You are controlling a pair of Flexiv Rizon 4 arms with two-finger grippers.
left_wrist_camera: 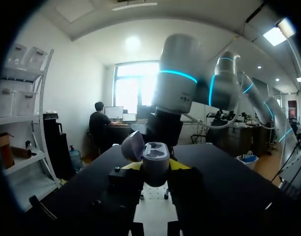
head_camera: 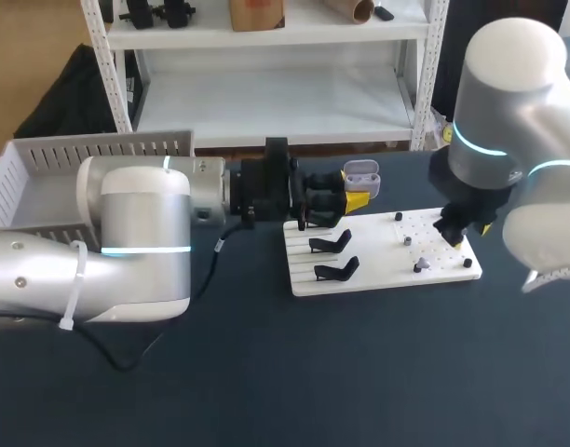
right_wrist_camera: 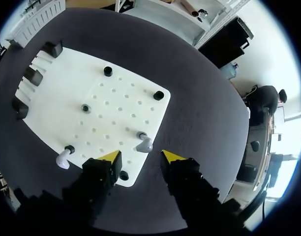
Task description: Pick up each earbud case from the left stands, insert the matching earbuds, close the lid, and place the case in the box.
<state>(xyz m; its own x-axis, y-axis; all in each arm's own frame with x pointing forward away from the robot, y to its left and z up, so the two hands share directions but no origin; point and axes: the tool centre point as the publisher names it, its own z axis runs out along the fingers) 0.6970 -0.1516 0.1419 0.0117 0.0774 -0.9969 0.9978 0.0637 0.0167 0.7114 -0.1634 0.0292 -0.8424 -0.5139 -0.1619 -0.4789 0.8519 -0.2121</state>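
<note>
**Over the board's far left corner: case held up, buds not yet in**

Clamped there from two sides by the left tool, lid swung open. No bud to be seen inside from the left wrist view. Across the board, near its right edge, the right tool: fingers apart, nothing gripped, poised just over one bud on its peg. A second bud off to one side, close to the board's edge.

Judged early in the job. Done: case out of its stand and opened. Left: gripping the first bud, seating both, shutting the lid, then carrying the case to the box at the surface's far left corner. Three stands on the board's left side bare, with no other case in sight. Box floor partly hidden behind the left arm, so cannot tell whether anything lies in it.

Room: tools well apart, with the width of the board between them. Broad bare surface along the near edge. Tighter toward the far edge, where the case hangs. Black pegs standing up around the buds, so probably best to come straight down and lift straight out. For the later trip, expect to need height over the box's raised wall, with the left arm's own bulk lying between board and box.
</note>
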